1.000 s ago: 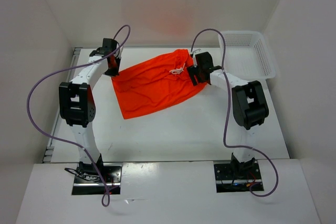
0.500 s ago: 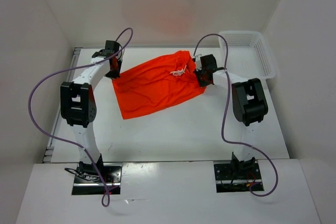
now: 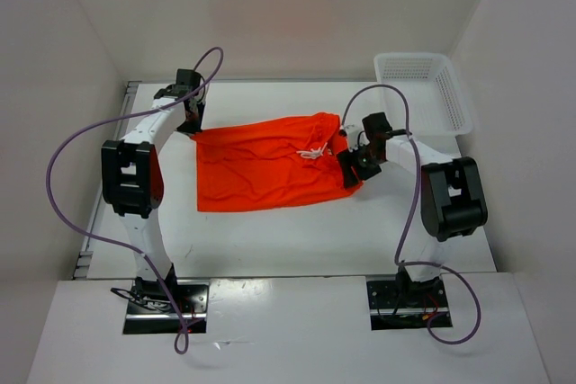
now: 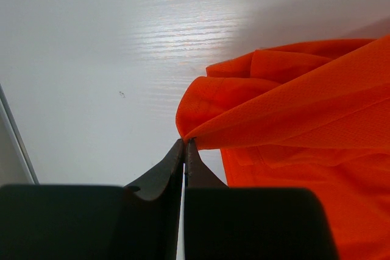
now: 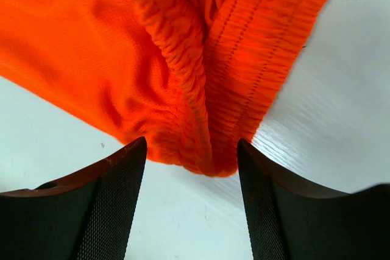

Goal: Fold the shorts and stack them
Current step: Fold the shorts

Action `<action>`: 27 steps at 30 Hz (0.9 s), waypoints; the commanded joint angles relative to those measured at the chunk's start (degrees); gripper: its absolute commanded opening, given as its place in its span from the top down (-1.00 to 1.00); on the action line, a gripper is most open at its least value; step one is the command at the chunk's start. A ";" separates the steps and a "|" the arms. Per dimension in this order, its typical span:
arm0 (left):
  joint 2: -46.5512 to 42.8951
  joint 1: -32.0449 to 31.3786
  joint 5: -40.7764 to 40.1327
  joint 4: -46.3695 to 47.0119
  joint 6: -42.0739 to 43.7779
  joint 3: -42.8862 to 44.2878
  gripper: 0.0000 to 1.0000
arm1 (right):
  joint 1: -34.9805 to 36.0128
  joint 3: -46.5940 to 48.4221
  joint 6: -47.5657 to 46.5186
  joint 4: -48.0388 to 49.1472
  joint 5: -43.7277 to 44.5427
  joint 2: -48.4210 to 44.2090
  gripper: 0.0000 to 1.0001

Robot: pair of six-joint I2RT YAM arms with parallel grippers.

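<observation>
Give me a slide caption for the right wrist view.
Open right gripper straddling the gathered waistband of the orange shorts on the white table.

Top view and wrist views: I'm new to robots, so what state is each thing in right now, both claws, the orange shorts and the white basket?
shorts: spread out on the table, drawstring showing, not in the basket.
left gripper: shut, pinching a corner of the shorts.
right gripper: open, fingers either side of the gathered waistband end.
basket: upright at the far right corner, empty.
</observation>
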 commanded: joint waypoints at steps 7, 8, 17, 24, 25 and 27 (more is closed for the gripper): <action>0.46 0.21 -0.29 0.38 0.19 1.68 1.00 | 5.37 10.16 0.99 9.12 -1.94 -5.86 -0.33; 0.46 0.21 -0.29 0.38 0.19 1.68 1.00 | 6.08 10.16 1.52 10.87 -1.41 -5.16 -0.33; 0.46 -0.32 -0.29 0.38 0.19 1.15 1.00 | 6.62 12.79 7.84 15.99 -0.79 4.95 -0.19; 0.46 -0.85 -0.29 -0.14 0.19 1.15 1.00 | 6.62 14.03 12.86 20.73 5.45 8.55 0.45; 0.46 -0.85 -0.81 -0.14 0.19 1.15 1.00 | 6.62 14.03 13.55 20.74 5.98 8.56 0.60; 0.46 -0.85 -0.81 -0.14 0.19 0.63 1.00 | 6.62 14.64 15.48 20.74 5.98 8.56 0.97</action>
